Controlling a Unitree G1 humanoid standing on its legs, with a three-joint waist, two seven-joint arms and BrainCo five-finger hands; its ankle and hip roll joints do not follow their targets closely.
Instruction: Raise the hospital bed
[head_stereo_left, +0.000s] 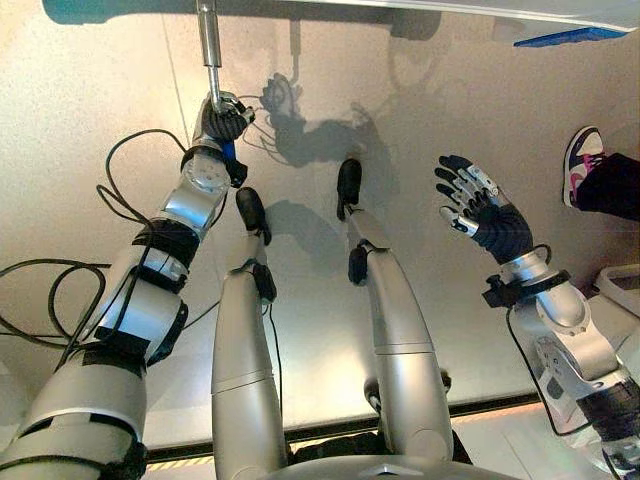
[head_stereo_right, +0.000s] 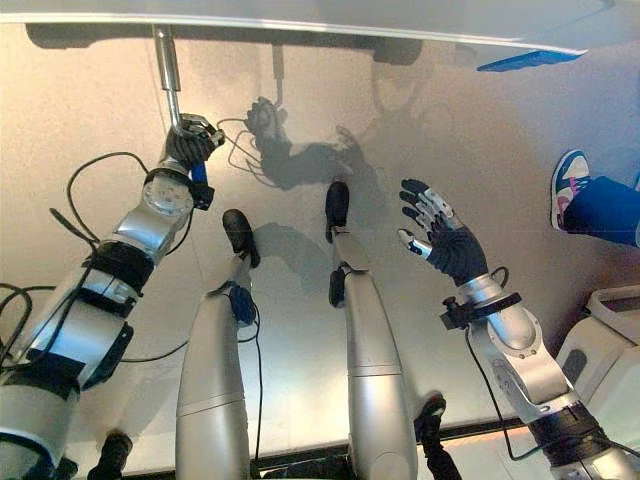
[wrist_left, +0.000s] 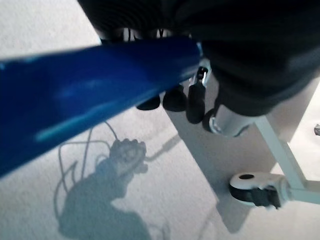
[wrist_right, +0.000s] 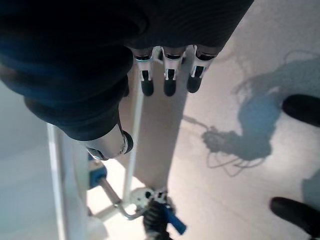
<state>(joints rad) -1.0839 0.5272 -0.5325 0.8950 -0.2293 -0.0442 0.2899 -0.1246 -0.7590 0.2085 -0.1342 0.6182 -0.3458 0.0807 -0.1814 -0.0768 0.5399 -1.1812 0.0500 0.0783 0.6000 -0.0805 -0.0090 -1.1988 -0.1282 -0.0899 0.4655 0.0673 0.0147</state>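
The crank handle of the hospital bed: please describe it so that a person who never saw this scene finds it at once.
Follow the bed's pale edge to the robot's left. A silver rod, the crank handle, sticks out from under it towards the robot. The left hand is curled round its near end, while the right hand hangs open, holding nothing.

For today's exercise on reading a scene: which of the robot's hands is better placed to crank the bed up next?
The left hand: its fingers are already curled round the crank handle under the bed. The right hand hangs open, off to the side.

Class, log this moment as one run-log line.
left hand: shut on crank handle | right hand: open, idle above floor | bed: edge in front
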